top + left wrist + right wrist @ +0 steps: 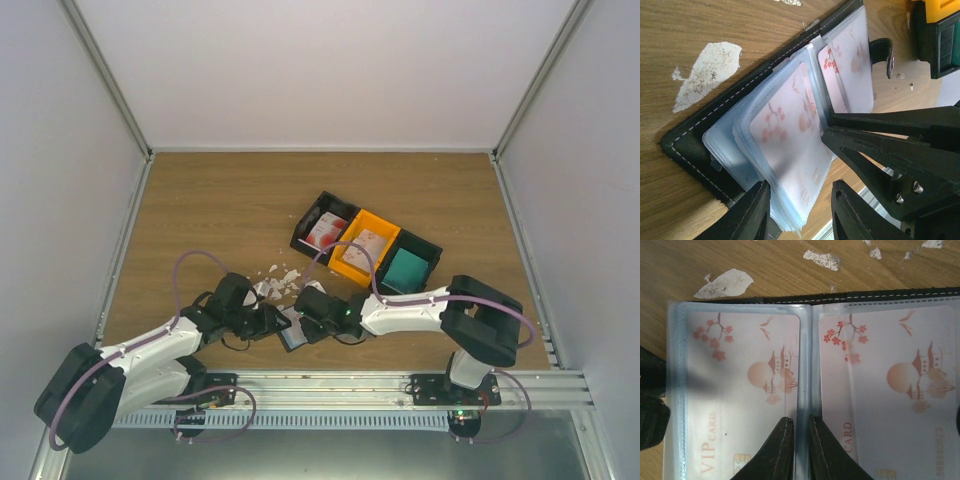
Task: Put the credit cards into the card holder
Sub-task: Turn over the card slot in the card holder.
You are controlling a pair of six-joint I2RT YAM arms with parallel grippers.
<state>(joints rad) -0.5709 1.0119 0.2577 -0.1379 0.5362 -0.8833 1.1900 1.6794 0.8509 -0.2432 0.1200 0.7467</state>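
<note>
Black fingers of the right gripper [800, 418] stand almost pressed together, nipping the fold between two clear plastic sleeves of the small black folding card holder [865, 296] with its pale grey-blue inside. At 9 o'clock of that fold a pale pinkish plastic card [740, 390], printed with red blossom, a pagoda and "VIP CARD", sits in its sleeve. At 3 o'clock a matching second card [890, 385] sits in the other sleeve.

The left gripper [799, 187] is spread, its fingers straddling the stacked sleeve edges at the 6 o'clock end of its own view; the finger at 5 o'clock stands off them.

Seen from above, the holder lies open at 6 o'clock on the brown wooden table [220, 210], between the two wrists. Irregular white scraps [275, 283] lie just beside it at 11 o'clock.

At 1 o'clock from the holder runs a row of open bins:
- a black bin [305, 222] holding a red-and-white card [325, 232]
- an orange bin [385, 222] holding a pale card [368, 245]
- another black bin [430, 250] holding a teal card [407, 270]
</note>
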